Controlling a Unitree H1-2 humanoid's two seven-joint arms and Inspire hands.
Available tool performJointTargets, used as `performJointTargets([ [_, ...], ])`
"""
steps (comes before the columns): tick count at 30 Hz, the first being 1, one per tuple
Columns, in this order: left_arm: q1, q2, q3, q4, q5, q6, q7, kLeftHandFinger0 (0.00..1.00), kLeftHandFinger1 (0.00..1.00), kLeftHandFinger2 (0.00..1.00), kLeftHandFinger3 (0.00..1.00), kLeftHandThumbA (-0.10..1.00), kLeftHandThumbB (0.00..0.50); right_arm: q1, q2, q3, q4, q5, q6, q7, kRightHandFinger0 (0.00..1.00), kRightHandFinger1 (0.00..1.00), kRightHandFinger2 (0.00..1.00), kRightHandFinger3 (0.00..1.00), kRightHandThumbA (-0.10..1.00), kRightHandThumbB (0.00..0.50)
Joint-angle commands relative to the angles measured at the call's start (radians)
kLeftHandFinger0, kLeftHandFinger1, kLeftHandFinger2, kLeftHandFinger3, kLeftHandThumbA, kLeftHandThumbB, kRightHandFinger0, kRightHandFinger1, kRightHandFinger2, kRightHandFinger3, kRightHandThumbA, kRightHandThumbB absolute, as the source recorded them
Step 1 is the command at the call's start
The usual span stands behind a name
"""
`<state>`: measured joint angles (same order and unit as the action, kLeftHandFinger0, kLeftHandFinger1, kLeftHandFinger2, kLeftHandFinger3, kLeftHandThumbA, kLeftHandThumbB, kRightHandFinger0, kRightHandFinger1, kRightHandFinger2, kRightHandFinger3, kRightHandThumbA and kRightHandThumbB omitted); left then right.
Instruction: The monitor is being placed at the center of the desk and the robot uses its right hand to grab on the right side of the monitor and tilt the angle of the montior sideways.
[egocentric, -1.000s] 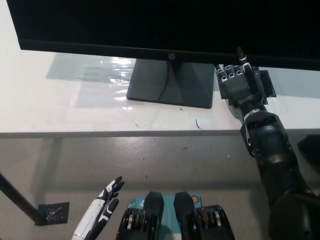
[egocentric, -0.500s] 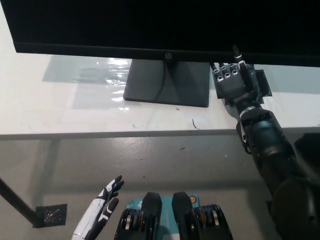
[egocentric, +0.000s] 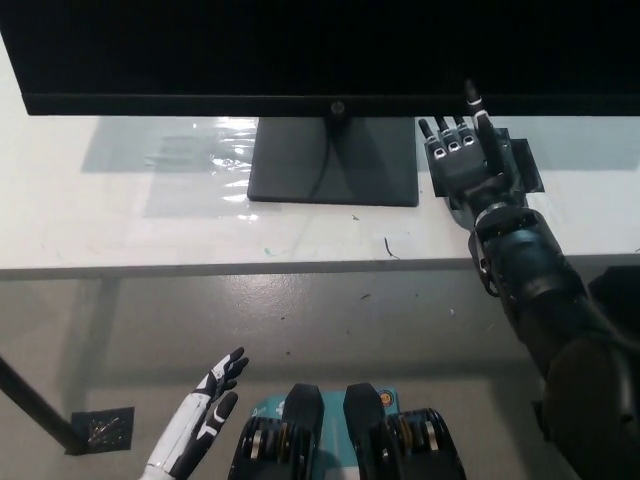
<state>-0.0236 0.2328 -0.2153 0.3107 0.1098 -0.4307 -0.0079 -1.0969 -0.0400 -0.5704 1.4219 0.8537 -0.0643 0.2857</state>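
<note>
A black monitor (egocentric: 300, 50) fills the top of the head view, its lower edge level across the picture. Its dark square stand base (egocentric: 333, 160) rests on the white desk (egocentric: 120, 235). My black right hand (egocentric: 462, 160) is just right of the base, under the monitor's lower edge, open with fingers stretched upward. One fingertip (egocentric: 470, 93) overlaps the bezel; I cannot tell if it touches. My white left hand (egocentric: 200, 425) hangs open at the lower left, below the desk's front edge.
A dark flat patch (egocentric: 525, 160) lies on the desk under and right of my right hand. A glossy reflection (egocentric: 200, 150) lies left of the stand. On the floor below are a slanting black bar (egocentric: 30, 400) and a small dark square (egocentric: 100, 428).
The monitor's lower edge, which sloped down to the right, now runs level. My right hand has edged up and left along it. The left hand has stayed put.
</note>
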Motion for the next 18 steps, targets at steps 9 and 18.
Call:
performJointTargets([
  [9, -0.020, 0.016, -0.008, -0.023, 0.008, -0.039, 0.026, 1.00, 1.00, 1.00, 1.00, 1.00, 0.297, -0.145, -0.007, -0.010, 0.006, -0.047, -0.007, -0.097, 1.00, 1.00, 1.00, 1.00, 1.00, 0.351],
  [18, -0.022, 0.021, -0.007, -0.030, 0.002, -0.039, 0.016, 1.00, 1.00, 1.00, 1.00, 1.00, 0.294, -0.093, -0.003, -0.007, -0.035, -0.043, -0.010, 0.004, 1.00, 1.00, 1.00, 1.00, 1.00, 0.378],
])
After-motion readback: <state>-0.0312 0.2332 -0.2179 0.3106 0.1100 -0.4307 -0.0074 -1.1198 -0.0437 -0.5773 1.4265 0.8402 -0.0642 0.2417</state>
